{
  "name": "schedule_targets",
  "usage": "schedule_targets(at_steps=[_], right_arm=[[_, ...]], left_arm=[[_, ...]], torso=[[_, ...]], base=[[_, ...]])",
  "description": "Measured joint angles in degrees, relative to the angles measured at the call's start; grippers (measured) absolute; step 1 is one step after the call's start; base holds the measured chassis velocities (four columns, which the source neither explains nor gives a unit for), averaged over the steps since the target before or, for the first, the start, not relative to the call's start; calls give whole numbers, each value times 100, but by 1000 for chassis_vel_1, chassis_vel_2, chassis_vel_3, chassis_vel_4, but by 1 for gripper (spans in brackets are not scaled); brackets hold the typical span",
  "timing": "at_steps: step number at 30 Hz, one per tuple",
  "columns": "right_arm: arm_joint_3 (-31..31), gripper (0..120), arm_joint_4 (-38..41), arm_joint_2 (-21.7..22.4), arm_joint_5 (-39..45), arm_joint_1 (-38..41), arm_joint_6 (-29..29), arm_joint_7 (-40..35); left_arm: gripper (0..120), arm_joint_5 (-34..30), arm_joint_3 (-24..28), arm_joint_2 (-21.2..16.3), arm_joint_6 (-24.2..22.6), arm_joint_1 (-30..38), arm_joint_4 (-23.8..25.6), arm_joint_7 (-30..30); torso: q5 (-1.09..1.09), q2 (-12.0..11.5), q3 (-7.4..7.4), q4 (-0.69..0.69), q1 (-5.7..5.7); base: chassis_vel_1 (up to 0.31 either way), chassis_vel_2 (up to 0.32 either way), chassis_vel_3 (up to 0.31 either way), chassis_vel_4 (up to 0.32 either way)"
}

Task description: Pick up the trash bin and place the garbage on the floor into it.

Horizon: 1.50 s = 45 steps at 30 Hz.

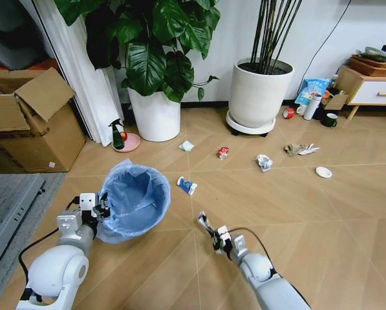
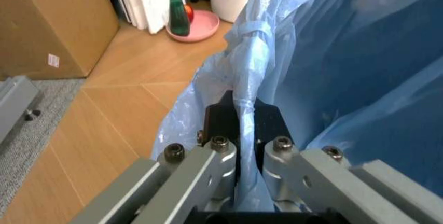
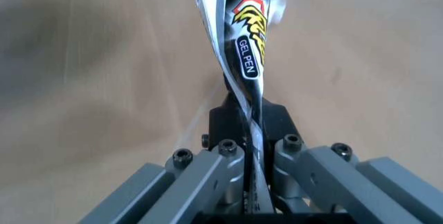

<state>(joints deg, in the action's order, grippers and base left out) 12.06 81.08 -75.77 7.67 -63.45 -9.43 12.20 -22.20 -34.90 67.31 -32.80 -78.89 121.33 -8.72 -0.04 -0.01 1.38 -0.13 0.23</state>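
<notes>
Now wrapper (image 3: 244, 42) pinched in right hand (image 3: 250, 130).

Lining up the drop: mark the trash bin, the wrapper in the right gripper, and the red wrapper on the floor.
trash bin (image 1: 136, 194), head view, blue bag lining inside.
gel pen wrapper (image 3: 248, 42), right wrist view, printed face above the clamped part.
red wrapper (image 1: 223, 153), head view, its middle.
</notes>
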Motion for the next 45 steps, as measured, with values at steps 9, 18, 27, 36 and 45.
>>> schedule_targets(at_steps=[9,18,27,36,45], right_arm=[[341,0,1957,311,520,405,-255,-172],[-153,0,3146,592,1739,851,-842,-412],[-1422,0,3097,708,1927,1318,-925,-580],[-1950,2,2576,345,1713,1633,-878,-579],[-2027,34,2252,225,1434,1819,-861,-368]], left_arm=[[0,-511,258,-361,-634,371,-357,107],[0,-1152,821,-629,-932,964,-643,-129],[0,-1501,1295,-685,-960,1199,-661,-421],[0,-1684,1463,-690,-960,1300,-650,-622],[0,-1693,1443,-684,-948,1372,-683,-631]], torso=[[-1,0,-1,0,0],[0,0,-1,-1,0],[-1,0,-1,1,0],[-1,0,-1,1,0],[-1,1,-1,0,-1]], base=[[0,0,0,0],[0,0,0,0],[0,0,0,0],[0,0,0,0],[0,0,0,0]])
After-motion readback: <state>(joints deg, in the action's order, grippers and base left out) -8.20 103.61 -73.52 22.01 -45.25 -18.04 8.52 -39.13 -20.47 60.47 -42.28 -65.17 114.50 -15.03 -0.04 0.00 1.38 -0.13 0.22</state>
